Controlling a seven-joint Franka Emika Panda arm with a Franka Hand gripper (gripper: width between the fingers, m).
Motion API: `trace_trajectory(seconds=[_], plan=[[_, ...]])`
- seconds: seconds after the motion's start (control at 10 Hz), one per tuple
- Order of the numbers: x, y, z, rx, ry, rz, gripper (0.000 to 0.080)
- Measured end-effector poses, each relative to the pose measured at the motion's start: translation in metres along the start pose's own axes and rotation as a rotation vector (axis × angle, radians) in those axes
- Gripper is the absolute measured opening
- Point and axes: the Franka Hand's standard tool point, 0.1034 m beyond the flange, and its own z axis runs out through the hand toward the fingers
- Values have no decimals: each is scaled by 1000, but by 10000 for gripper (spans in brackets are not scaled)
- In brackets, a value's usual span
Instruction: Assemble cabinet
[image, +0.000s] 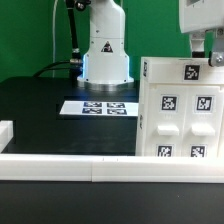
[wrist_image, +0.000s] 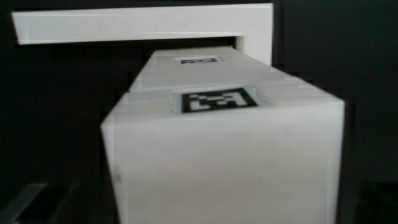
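Gripper (image: 207, 50) sits at the upper right of the exterior view, directly over the top edge of the cabinet body (image: 180, 108); its fingertips are not clearly resolved, but it is open, not clamped on the body. The cabinet body — a large white box carrying square black-and-white tags on its facing panel — stands upright on the black counter (image: 40, 110) at the exterior view's right. The wrist view looks down over the body's (wrist_image: 222, 140) blank top face, one tag central on the side face below it, a second farther down. Beyond it lies a white rail (wrist_image: 143, 25), bent at a corner. In the exterior view the rail (image: 70, 165) runs across the foreground, and the marker board (image: 98, 106) lies flat before the arm's base (image: 105, 62) — well clear of the body.
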Motion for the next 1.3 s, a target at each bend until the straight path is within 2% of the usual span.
trace_trajectory(seconds=[0.4, 0.5, 0.7, 1.1, 1.2, 1.3], plan=[[-6, -8, -23, 35, -56, 11, 797], [-7, -10, -25, 42, -69, 9, 797], [-8, -9, -22, 40, -67, -28, 797], [-10, -8, -18, 28, -25, -484, 797], [-11, -8, -18, 32, -22, -628, 797], [-10, -11, -19, 53, -18, -741, 797]])
